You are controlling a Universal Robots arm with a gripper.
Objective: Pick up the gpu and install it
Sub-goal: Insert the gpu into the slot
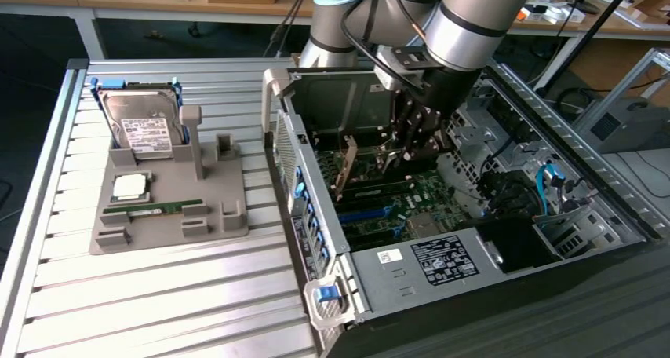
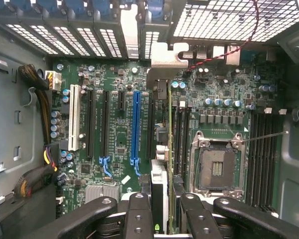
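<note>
Inside the open computer case [image 1: 460,256] my gripper [image 1: 410,150] reaches down over the green motherboard [image 2: 114,74]. Seen from the wrist, the gripper [image 2: 163,214] is shut on the gpu [image 2: 160,181], with a black finger [image 2: 138,214] on either side of the card. The card stands on edge, and its silver bracket sits against the rear slot openings. It lies beside the long blue slot [image 2: 135,124], on the CPU socket [image 2: 217,167] side. In the exterior view the gpu [image 1: 349,166] shows as a thin upright card to the exterior view's left of the gripper. Whether it is seated in a slot I cannot tell.
A grey holder [image 1: 168,224] on the slatted table at the exterior view's left carries a silver hard drive [image 1: 141,126], a CPU [image 1: 130,187] and a green RAM stick [image 1: 157,209]. Cable bundles [image 2: 37,99] run along the motherboard's edge. Case walls and a drive cage enclose the gripper.
</note>
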